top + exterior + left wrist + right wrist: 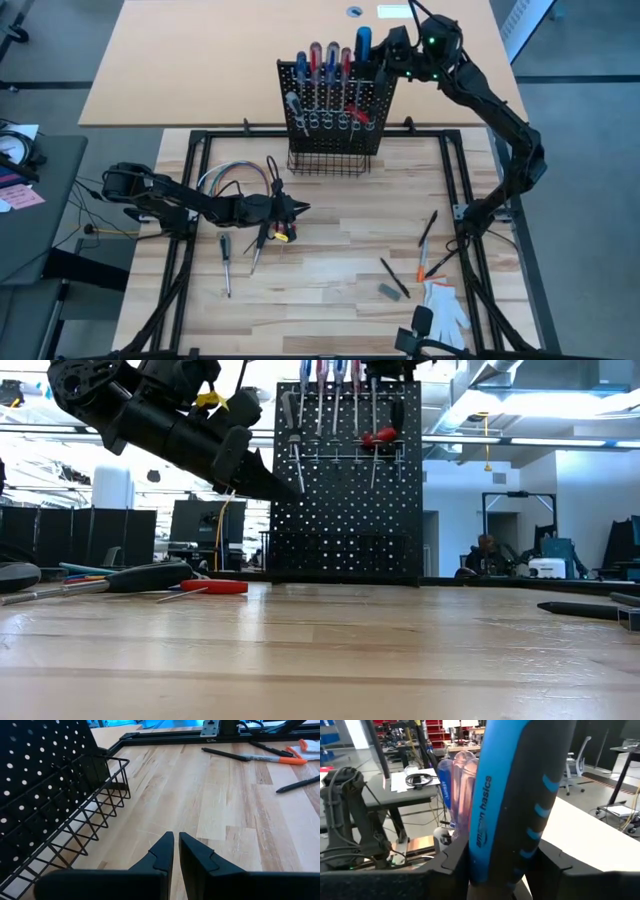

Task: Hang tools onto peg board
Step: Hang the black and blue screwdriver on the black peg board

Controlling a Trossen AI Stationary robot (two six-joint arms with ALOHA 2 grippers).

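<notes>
The black peg board [335, 95] stands at the table's far middle, with several screwdrivers hanging in its silver rings [330, 120] and a wire basket [330, 160] at its base. My right gripper [380, 50] is at the board's top right corner, shut on a blue-and-black screwdriver [363, 40]. My left gripper [300, 208] is shut and empty above the table, in front of the basket [75, 820]; it also shows in the left wrist view [175, 842]. A red-handled tool [285, 235] lies just below it on the table. My right gripper pinches the blue-and-black handle [510, 820] of the screwdriver between its two fingers [452, 862]. The fingers come level from the table's right and lie across the handle. The handle stands roughly upright, beside the clear handles [457, 780] of the hung screwdrivers. The shaft hangs down in front of the board.
Two screwdrivers [225, 262] [258, 248] lie at the left front. A loop of coloured wires [235, 178] lies by my left arm. Dark slim tools [428, 230] [395, 278], an orange-tipped one [435, 268] and a white glove [445, 305] lie at the right front.
</notes>
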